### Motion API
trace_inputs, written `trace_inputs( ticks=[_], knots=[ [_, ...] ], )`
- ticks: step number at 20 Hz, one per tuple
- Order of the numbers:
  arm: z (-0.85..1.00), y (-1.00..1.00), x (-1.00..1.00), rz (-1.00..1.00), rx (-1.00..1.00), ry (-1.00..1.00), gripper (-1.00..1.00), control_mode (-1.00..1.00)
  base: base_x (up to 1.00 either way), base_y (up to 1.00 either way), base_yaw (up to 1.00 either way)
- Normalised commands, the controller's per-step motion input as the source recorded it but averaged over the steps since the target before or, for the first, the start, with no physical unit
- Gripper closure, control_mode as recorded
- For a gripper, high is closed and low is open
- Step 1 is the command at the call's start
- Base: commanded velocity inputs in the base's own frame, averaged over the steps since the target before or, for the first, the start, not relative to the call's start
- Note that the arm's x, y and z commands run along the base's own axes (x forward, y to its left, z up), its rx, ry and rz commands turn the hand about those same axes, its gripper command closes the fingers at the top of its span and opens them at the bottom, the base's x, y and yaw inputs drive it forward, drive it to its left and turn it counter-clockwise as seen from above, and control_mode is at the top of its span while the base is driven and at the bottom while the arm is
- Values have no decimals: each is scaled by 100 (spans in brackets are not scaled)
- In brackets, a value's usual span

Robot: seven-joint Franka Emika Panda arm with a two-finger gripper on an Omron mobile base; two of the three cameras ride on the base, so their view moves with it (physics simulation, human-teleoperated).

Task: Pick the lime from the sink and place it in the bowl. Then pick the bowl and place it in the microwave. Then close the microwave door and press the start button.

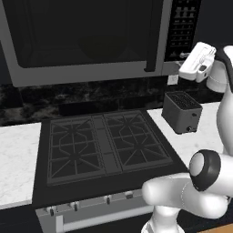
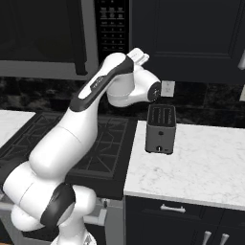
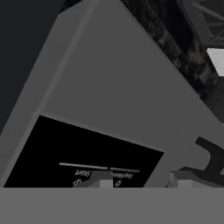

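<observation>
Microwave [image 1: 86, 41]: hung above the stove [image 1: 102, 150], door [image 1: 82, 34] shut; button panel [image 1: 182, 27] on its right edge; gripper [image 1: 184, 57] raised to the panel's lower corner, whether its fingers are wide or narrow I cannot tell; last step in hand, I judge; next, a straight push on start.

A white marble counter [image 2: 206, 167] is seen beside a black gas cooktop [image 1: 107, 145], above dark cabinets. A small grey toaster [image 2: 161, 129] is set upright on it, near the cooktop edge. More marble [image 1: 18, 154] is seen left of the cooktop.
</observation>
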Motion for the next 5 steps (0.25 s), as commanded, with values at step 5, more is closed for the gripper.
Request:
trace_inputs(
  ticks=[5],
  knots=[
    [-5,14,-56,-1,2,0,-100,-100,0,0,0]
  ],
)
